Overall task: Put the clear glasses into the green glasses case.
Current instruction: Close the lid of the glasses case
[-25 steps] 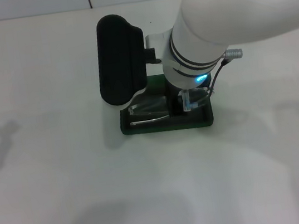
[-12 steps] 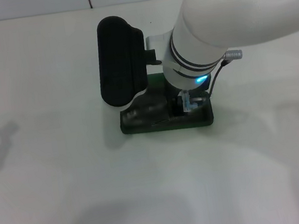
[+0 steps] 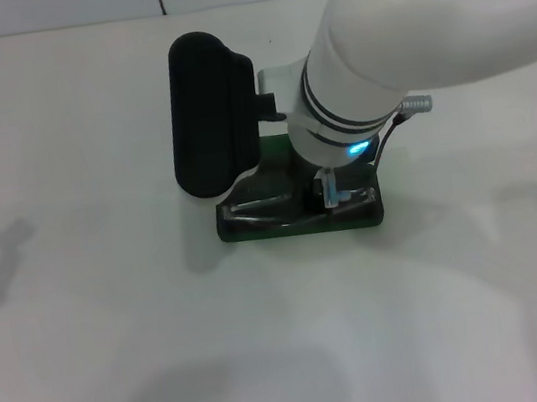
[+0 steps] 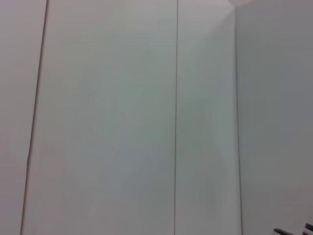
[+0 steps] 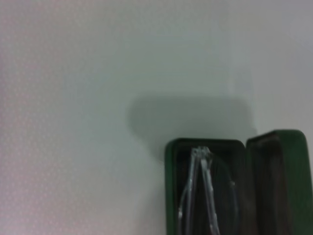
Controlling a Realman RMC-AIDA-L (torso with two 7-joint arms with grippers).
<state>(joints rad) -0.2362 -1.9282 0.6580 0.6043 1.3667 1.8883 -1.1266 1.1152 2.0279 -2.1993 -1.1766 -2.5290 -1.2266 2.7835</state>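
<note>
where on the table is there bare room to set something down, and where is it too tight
Bare table spreads wide on the left of the green glasses case and along the near edge in front of it. It is crowded at the case itself: the clear glasses lie in it, with the right gripper and arm low over them.

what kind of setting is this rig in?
Probably a lab or test bench, not a home. A plain white table holds only the green glasses case, open, with the clear glasses inside. The right tool is down at the case. Bare white wall panels fill the left wrist view.
</note>
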